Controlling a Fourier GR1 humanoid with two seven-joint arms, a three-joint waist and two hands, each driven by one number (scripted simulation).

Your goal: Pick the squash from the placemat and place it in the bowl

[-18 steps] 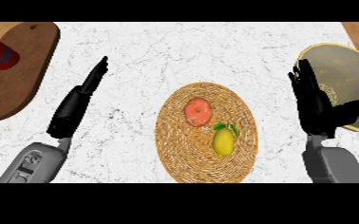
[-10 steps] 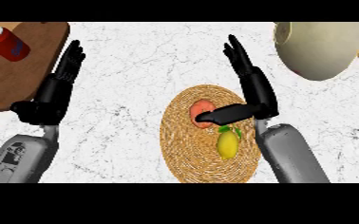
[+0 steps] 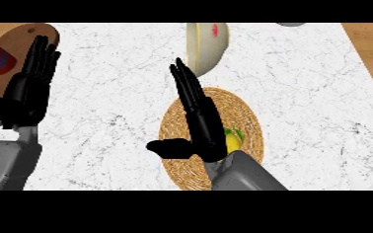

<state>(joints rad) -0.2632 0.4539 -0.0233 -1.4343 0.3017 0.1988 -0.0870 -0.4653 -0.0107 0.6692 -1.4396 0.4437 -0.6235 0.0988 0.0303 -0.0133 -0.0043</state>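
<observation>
Looking steeply down from the head view, the white marbled counter (image 3: 306,108) fills most of the frame, and the robot's right hand (image 3: 198,123) sits over the middle of it, above the round woven placemat (image 3: 247,116). Its fingers (image 3: 188,86) are straight and held close together, pointing toward the far edge of the counter, while the thumb (image 3: 169,148) juts out sideways to the left over the mat's near-left part. Nothing is clasped in it. The grey forearm (image 3: 244,175) rises from the lower edge and covers the mat's near side.

The squash (image 3: 234,141) lies on the placemat, a yellow shape with a touch of green at its far end, showing just to the right of the right hand's palm and partly hidden by it; whether the hand touches it cannot be told.

The bowl (image 3: 207,44) lies on its side beyond the placemat near the counter's far edge, cream-coloured with a reddish mark on its outer side, its near rim just beside the mat's far edge.

The left hand (image 3: 30,86) is at the left edge, fingers straight, together and upright, resting and holding nothing. Behind it a wooden board (image 3: 22,34) occupies the far-left corner, carrying something red and blue that is too cut off to identify
</observation>
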